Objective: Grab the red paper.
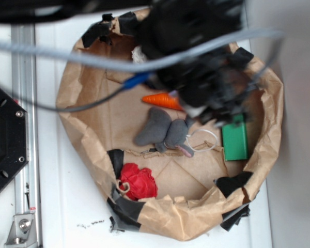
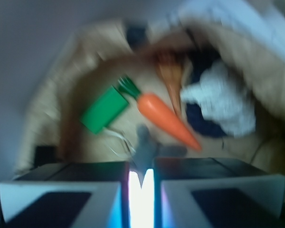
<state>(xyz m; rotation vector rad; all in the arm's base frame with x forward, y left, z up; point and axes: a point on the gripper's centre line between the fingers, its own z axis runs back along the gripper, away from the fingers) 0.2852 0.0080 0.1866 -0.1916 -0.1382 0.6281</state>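
Red paper waits at lower left; arm blurs at upper right.
The red paper [image 1: 138, 181] lies against the brown paper basin's [image 1: 72, 88] lower wall, apart from the plush elephant [image 1: 163, 133] and toy carrot [image 1: 163, 101]. The gripper [image 2: 141, 178] looks closed, holding nothing (blurred); I'd open it wide above the wad before descending.

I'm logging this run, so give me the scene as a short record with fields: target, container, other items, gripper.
target: red paper, lying at the bin's near wall, untouched
container: brown paper bin, patched with black tape
other items: grey plush elephant, toy carrot, green block, white paper wad
gripper: gripper above the bin's far side, away from the target; shut
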